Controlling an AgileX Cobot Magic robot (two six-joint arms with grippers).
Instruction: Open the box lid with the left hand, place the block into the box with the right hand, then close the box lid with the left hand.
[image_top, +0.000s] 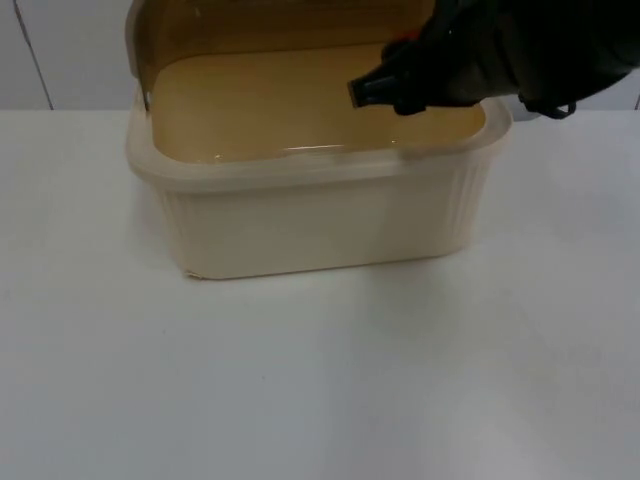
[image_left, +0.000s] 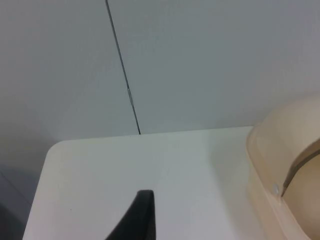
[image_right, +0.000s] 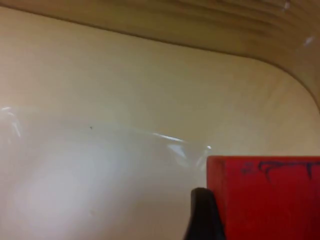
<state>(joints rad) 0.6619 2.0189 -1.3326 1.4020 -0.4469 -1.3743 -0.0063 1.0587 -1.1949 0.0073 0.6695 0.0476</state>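
The cream box (image_top: 300, 165) stands at the back of the table with its lid (image_top: 250, 20) swung up behind it. My right gripper (image_top: 385, 88) hangs over the right part of the box's inside, shut on the red block (image_right: 265, 200). The block has dark marks on its face and sits against a black fingertip (image_right: 201, 215), above the box's pale floor (image_right: 100, 175). My left gripper (image_left: 142, 220) waits off to the box's left, over the table near the wall, with the box's corner (image_left: 285, 165) beside it.
The grey partition wall (image_left: 200, 65) with a vertical seam rises right behind the table. The table's rounded far-left corner (image_left: 55, 150) lies near the left gripper. White table top (image_top: 320, 380) stretches in front of the box.
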